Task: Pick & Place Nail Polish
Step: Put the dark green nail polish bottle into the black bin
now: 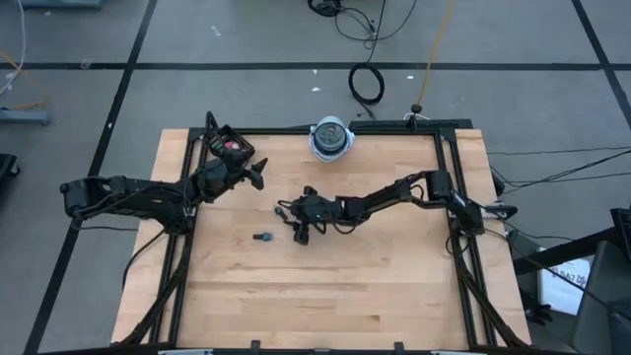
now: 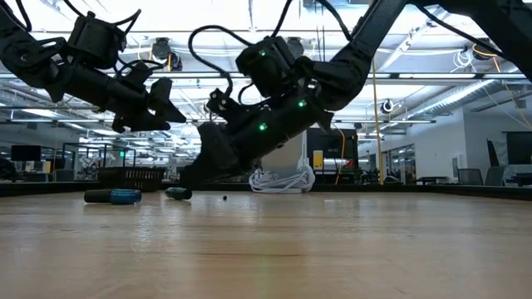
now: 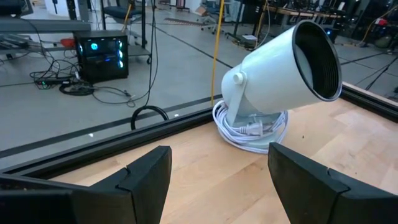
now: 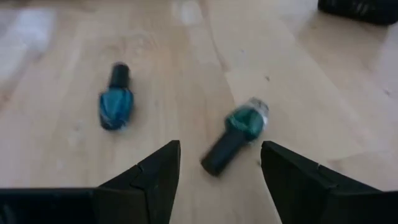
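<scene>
I hold the right gripper [image 4: 221, 165] low over the middle of the tabletop [image 1: 325, 286], fingers about half open and holding nothing. A green bottle [image 4: 235, 134] lies on its side just ahead of it, and a blue bottle [image 4: 116, 102] lies near that. I think I should come down slowly, get one finger on each side of the green one, and squeeze softly so it does not roll. My left gripper [image 3: 214, 180] waits partly open near the far left corner, facing a white lamp [image 3: 283, 68]. The wood is smooth. Behind is a big bright room.
</scene>
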